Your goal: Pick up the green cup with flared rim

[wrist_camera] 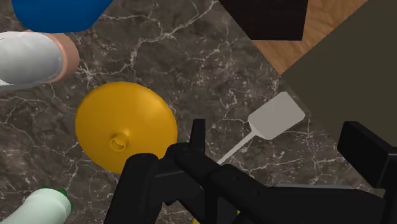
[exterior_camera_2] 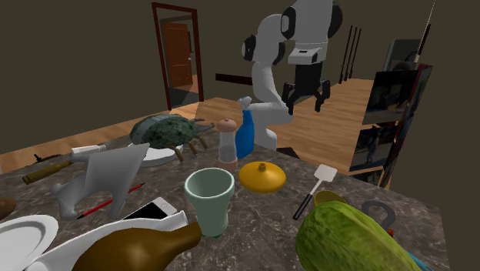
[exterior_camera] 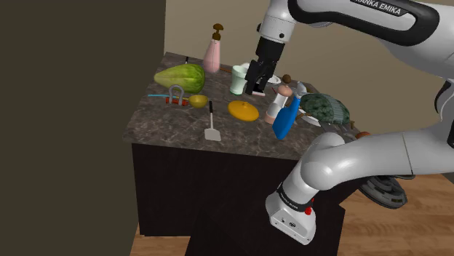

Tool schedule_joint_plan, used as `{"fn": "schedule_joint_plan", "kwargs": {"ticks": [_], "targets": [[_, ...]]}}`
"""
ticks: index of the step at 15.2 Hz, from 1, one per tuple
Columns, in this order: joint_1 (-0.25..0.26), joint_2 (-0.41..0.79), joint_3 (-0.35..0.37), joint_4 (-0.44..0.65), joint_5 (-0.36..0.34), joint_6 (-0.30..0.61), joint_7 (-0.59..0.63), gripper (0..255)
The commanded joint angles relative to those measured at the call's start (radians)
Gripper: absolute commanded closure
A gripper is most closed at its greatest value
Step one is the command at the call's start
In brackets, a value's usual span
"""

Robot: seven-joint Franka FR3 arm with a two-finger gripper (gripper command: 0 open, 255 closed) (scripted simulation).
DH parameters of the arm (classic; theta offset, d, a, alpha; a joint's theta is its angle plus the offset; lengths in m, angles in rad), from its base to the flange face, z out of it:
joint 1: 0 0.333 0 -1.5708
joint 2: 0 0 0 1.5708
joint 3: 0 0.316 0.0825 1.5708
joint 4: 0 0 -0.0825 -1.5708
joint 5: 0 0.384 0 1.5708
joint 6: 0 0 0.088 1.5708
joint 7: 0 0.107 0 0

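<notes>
The pale green cup with a flared rim (exterior_camera: 239, 78) (exterior_camera_2: 209, 200) stands upright on the dark marble counter (exterior_camera: 167, 127), empty. My black gripper (exterior_camera: 256, 87) (exterior_camera_2: 307, 94) hangs open in the air well above the counter, holding nothing. In the shoulder view it overlaps the cup's right side. In the wrist view the open gripper (wrist_camera: 273, 167) looks down on an orange lid (wrist_camera: 125, 125) and a white spatula (wrist_camera: 275, 116). A pale green rounded shape (wrist_camera: 43, 207) at the edge may be the cup.
Around the cup lie the orange lid (exterior_camera_2: 261, 175), a spatula (exterior_camera_2: 317, 189), a green melon (exterior_camera_2: 346, 239), a phone (exterior_camera_2: 150, 209) and a white plate (exterior_camera_2: 27, 235). A blue spray bottle (exterior_camera_2: 245, 132), a grinder (exterior_camera_2: 227, 142) and a green turtle figure (exterior_camera_2: 164, 131) stand toward the arm's stand.
</notes>
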Motion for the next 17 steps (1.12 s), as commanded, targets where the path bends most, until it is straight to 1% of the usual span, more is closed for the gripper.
{"fn": "schedule_joint_plan", "kwargs": {"ticks": [1,9,17], "targets": [[0.0,0.0,0.0,0.0,0.0,0.0,0.0,0],[-0.048,0.166,-0.097,0.036,-0.127,0.151,-0.155,0],[-0.087,0.375,-0.184,0.148,-0.21,0.291,-0.29,0]]}}
